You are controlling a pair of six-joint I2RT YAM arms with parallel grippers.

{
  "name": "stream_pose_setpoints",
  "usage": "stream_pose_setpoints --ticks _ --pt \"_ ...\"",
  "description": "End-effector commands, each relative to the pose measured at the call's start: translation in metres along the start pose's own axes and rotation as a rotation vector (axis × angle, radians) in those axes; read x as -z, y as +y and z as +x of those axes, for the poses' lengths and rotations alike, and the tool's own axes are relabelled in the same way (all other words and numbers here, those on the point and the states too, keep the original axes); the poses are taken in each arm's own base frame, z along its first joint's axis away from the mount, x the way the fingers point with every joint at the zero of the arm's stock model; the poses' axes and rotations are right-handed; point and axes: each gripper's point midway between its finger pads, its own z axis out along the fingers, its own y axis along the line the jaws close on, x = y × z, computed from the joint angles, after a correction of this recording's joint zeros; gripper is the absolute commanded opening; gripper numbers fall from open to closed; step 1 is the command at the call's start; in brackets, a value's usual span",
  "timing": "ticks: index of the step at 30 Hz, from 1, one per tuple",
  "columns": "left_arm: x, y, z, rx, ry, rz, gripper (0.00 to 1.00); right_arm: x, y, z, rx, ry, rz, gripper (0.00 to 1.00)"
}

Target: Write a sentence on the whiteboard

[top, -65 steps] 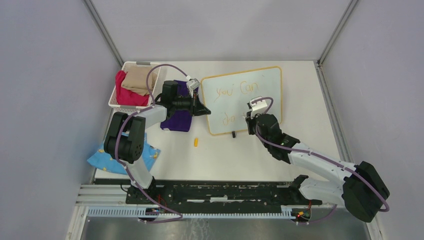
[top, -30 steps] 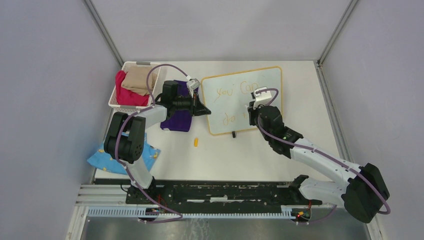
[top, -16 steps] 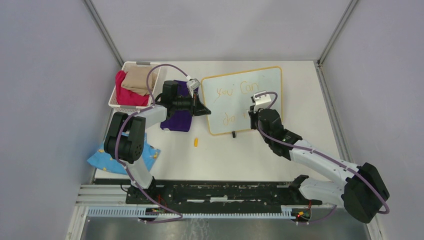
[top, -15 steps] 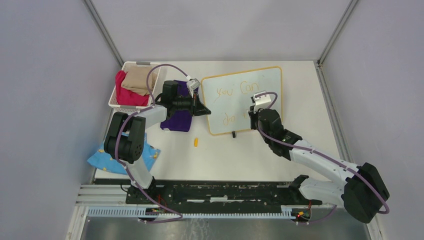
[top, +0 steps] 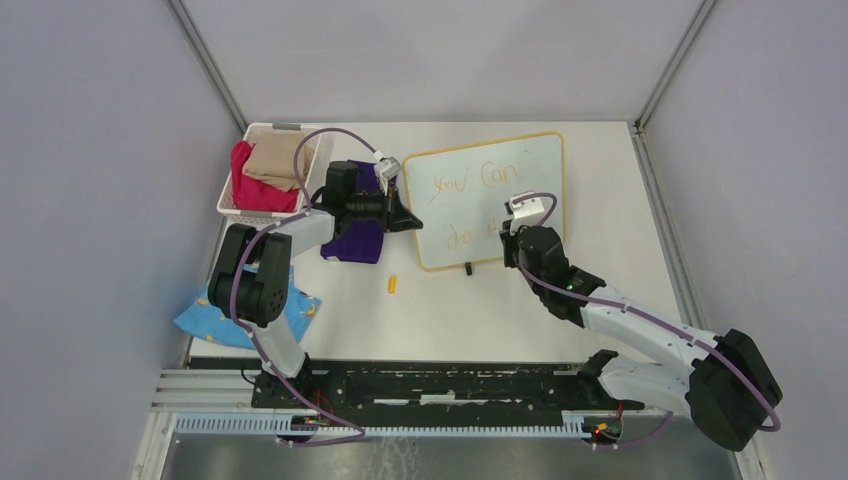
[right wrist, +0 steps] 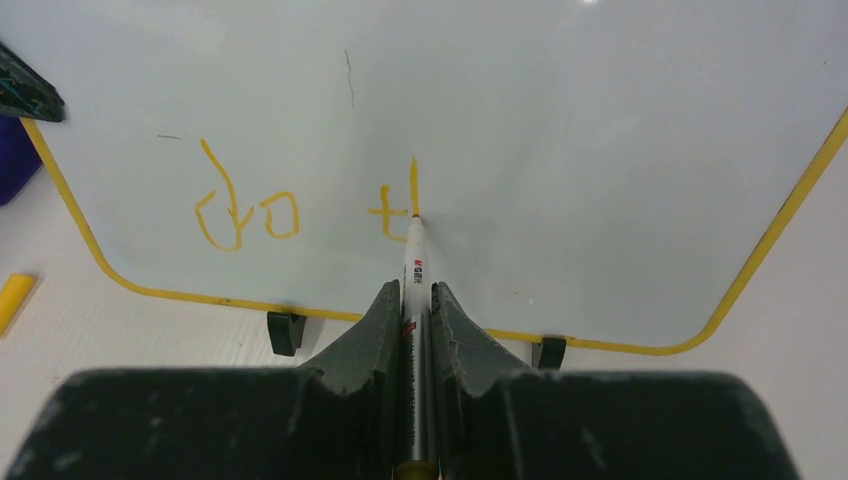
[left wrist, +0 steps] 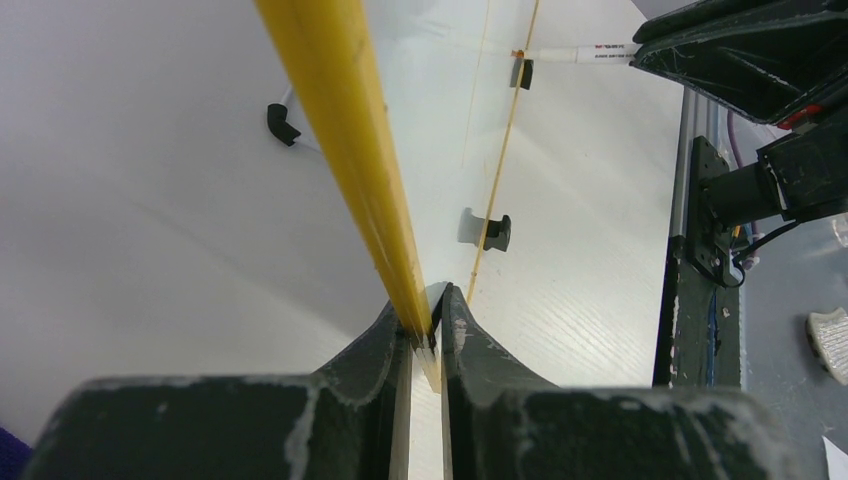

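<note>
At upper middle of the top view: the whiteboard [top: 535,160]. Carries the sentence [top: 495,177], reading "you Can do t". Touched at the "t" by marker [right wrist: 413,250] tip, clamped in right gripper [right wrist: 416,292]. Pinched at its yellow left edge by narrow-set left gripper [left wrist: 428,310].

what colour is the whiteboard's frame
The whiteboard frame is yellow-orange, clearest in the right wrist view.

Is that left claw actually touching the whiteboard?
Touching. The left wrist view shows the left gripper pinching the whiteboard by its yellow frame, both fingers pressed against it.
</note>
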Motion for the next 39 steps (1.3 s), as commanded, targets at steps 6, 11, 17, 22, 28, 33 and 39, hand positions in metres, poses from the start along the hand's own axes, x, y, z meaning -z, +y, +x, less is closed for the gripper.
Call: stream_pose_setpoints --ticks 6,11,17,22,28,33,39 --pt "-0.008 0.020 0.022 -0.088 0.070 -0.109 0.02 0.006 -0.005 0.017 -0.021 0.024 0.003 0.00" --pt "-0.008 0.019 0.022 -0.092 0.073 -0.110 0.02 0.007 -0.006 0.017 -0.024 0.022 0.007 0.00" --pt "-0.009 0.019 0.023 -0.092 0.076 -0.110 0.02 0.003 -0.003 -0.004 -0.024 -0.012 0.008 0.00" --pt "-0.009 0.019 0.024 -0.090 0.078 -0.110 0.02 0.000 -0.002 -0.022 -0.019 -0.039 0.015 0.00" --pt "-0.010 0.018 0.024 -0.092 0.079 -0.110 0.02 -0.001 -0.005 -0.033 -0.014 -0.059 0.033 0.00" --pt "-0.010 0.018 0.024 -0.093 0.079 -0.110 0.02 -0.003 -0.011 -0.036 -0.016 -0.059 0.053 0.00" --pt "-0.009 0.019 0.024 -0.093 0.080 -0.112 0.02 -0.002 -0.018 -0.030 -0.017 -0.048 0.074 0.00"
